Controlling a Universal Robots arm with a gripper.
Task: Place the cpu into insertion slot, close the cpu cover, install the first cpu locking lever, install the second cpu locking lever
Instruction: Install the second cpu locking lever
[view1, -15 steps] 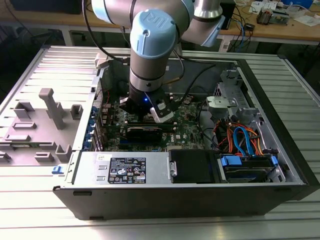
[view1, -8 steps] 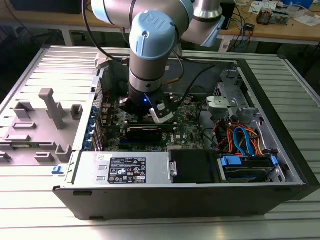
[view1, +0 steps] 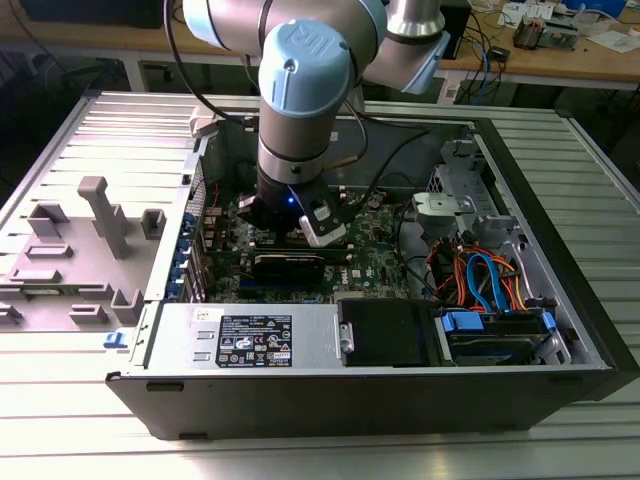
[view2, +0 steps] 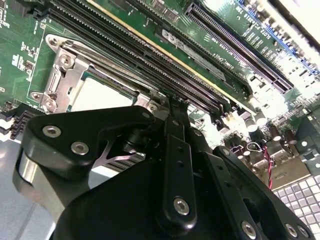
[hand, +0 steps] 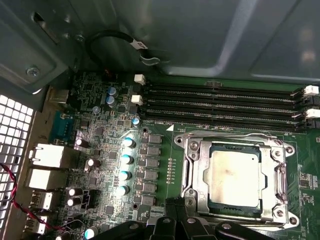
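Right now your arm (view1: 300, 90) reaches down into the open computer case (view1: 380, 390), with the gripper (view1: 322, 225) low over the green circuit board (view1: 225, 255) near the case's middle in the exterior view. Its fingers are pressed together; the second wrist view shows the black gripper body (view2: 150, 190) hanging just above the board, its tip beside the socket's near edge.

You can see the cpu (hand: 234, 172) sitting flat inside the insertion slot (hand: 196, 202), its dull silver top facing up. The cpu cover (hand: 200, 165) lies down around the chip, framing it through its window. In the second wrist view the same chip (view2: 102, 95) shows pale inside the silver frame (view2: 65, 75).

Beside the socket run 4 long black memory slots (hand: 220, 102), between it and the case wall. Silver-topped capacitors (hand: 126, 160) stand in a row on the socket's other side. At the exterior view's right, orange and blue cables (view1: 490, 280) bundle near a drive bay.
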